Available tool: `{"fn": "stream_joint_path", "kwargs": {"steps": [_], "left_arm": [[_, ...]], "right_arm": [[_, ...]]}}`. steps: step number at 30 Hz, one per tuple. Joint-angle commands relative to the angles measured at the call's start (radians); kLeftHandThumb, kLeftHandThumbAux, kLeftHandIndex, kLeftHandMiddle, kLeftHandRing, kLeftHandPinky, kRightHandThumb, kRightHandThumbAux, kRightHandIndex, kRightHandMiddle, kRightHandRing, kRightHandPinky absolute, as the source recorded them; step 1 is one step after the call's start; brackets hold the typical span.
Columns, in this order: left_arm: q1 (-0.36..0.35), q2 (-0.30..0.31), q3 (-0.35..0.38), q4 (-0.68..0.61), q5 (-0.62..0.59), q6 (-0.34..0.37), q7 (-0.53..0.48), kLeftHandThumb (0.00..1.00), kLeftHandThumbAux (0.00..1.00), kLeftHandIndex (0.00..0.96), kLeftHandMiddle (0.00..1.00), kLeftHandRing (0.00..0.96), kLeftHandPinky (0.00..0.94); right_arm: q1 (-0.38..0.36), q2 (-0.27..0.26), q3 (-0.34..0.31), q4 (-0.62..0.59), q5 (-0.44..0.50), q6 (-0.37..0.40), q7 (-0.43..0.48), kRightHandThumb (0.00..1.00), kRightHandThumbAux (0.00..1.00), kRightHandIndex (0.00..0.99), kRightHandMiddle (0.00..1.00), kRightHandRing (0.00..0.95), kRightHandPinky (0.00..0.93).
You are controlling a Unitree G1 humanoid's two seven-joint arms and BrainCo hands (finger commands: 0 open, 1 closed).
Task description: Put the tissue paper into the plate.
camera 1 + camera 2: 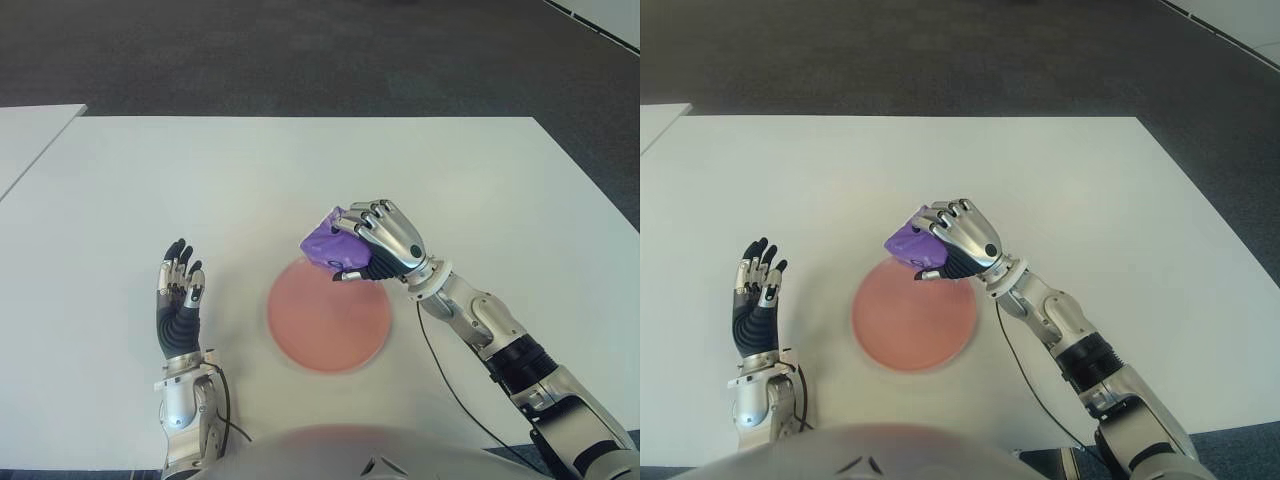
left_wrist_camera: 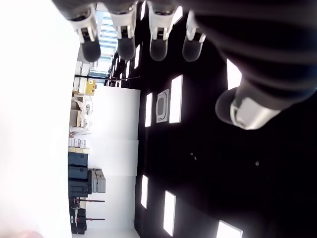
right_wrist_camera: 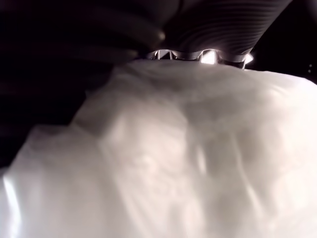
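Over the far right rim of a pink plate (image 1: 328, 318), the robot's right hand (image 1: 383, 240) is holding a purple tissue pack (image 1: 326, 243), its fingers (image 1: 362, 216) clenching around the crinkled wrapper from above. The pack is sticking out on the hand's left side, overlapping the plate's far edge in both eye views; whether it is touching the plate cannot be told. In the right wrist view, the pale, glossy wrapper is filling almost the whole picture, pressing up against the dark palm.

The plate is sitting on a white worktop (image 1: 200, 180), near the robot's body and roughly at the centre of the scene. The right forearm is reaching in from the lower right, with a thin black cable (image 1: 440, 380) trailing along the worktop beside it.

Left of the plate and apart from it, the left hand (image 1: 180, 297) is showing upright, palm toward the plate, its fingers (image 1: 177, 256) stretching out straight and grasping nothing. The left wrist view confirms this, with four fingertips and the thumb standing apart against a dark ceiling with bright light panels.

Beyond the worktop, dark grey carpet (image 1: 300, 50) is covering the floor, and the corner of another white table (image 1: 30, 135) is showing at the left edge.
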Motion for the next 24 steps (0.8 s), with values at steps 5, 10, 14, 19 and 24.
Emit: {"fn": "stream_joint_path", "kwargs": {"steps": [5,10,14,19,24], "left_arm": [[-0.006,-0.062,-0.011,0.048,-0.005,0.021,0.024,0.000,0.527,0.084,0.000,0.000,0.000],[-0.009,-0.059,-0.009,0.054,0.007,0.016,0.035,0.000,0.531,0.081,0.000,0.000,0.000],[-0.014,-0.056,-0.008,0.063,0.016,0.010,0.042,0.000,0.530,0.080,0.000,0.000,0.000],[-0.020,-0.055,-0.007,0.074,0.036,-0.006,0.053,0.000,0.527,0.077,0.000,0.000,0.000],[-0.023,-0.055,-0.011,0.079,0.046,-0.013,0.059,0.000,0.525,0.072,0.000,0.000,0.000]], "right_arm": [[0.082,0.004,0.002,-0.075,-0.020,-0.026,0.034,0.750,0.704,0.441,0.846,0.849,0.860],[0.115,0.013,-0.003,-0.097,-0.035,-0.028,0.025,0.750,0.704,0.441,0.842,0.844,0.861],[0.121,0.017,-0.004,-0.095,-0.046,-0.047,0.009,0.749,0.705,0.441,0.843,0.845,0.866],[0.124,0.006,-0.001,-0.093,-0.038,-0.071,0.049,0.749,0.705,0.441,0.841,0.841,0.858],[0.133,-0.004,-0.007,-0.104,-0.054,-0.074,0.075,0.749,0.706,0.440,0.839,0.839,0.854]]}}
